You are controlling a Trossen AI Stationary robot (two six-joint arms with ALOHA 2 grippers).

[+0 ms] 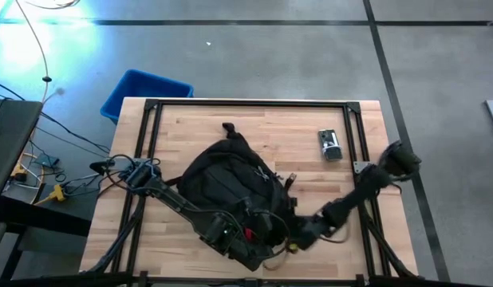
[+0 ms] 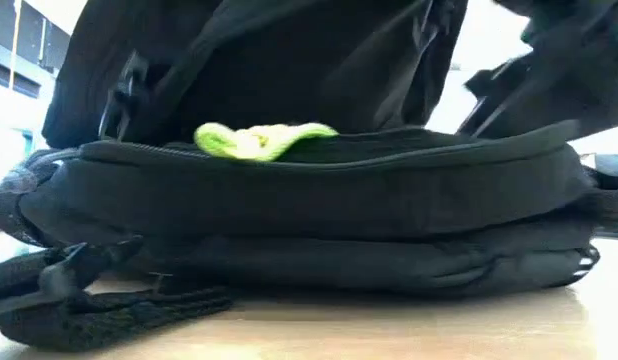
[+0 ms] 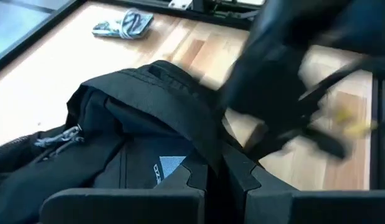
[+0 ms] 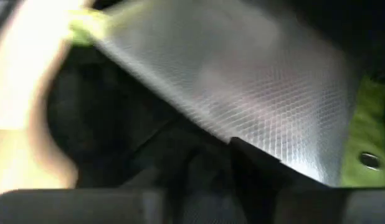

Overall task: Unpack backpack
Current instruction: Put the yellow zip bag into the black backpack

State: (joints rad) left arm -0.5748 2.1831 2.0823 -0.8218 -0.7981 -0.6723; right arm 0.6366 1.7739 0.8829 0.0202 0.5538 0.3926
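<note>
Backpack (image 1: pixel 230 179) lies flat near the middle of my worktop (image 1: pixel 191 127), top loop toward the far edge, bottom end at the near edge where both arms meet.

Left tool (image 1: pixel 222 233) sits at the pack's near right side. From its wrist camera my fingers (image 3: pixel 239 171) are pressed together on a fold of black fabric, so clenched on the backpack (image 3: pixel 136 130).

Right tool (image 1: pixel 301 233) is at the pack's near right side, right against the opening. Its wrist camera shows a clear mesh-patterned pouch (image 4: pixel 242 87) with a yellow-green edge, very close ahead of one dark finger (image 4: pixel 261 165). This tool is partly open; I cannot tell whether it is closing.

Low camera: something yellow-green (image 2: pixel 264 140) pokes out along the zipper line on top of the pack (image 2: pixel 319 200).

A small patterned object (image 1: pixel 330 144) lies well apart on the far right of the worktop. Blue bin (image 1: pixel 143 89) stands on the floor beyond the far left corner.
</note>
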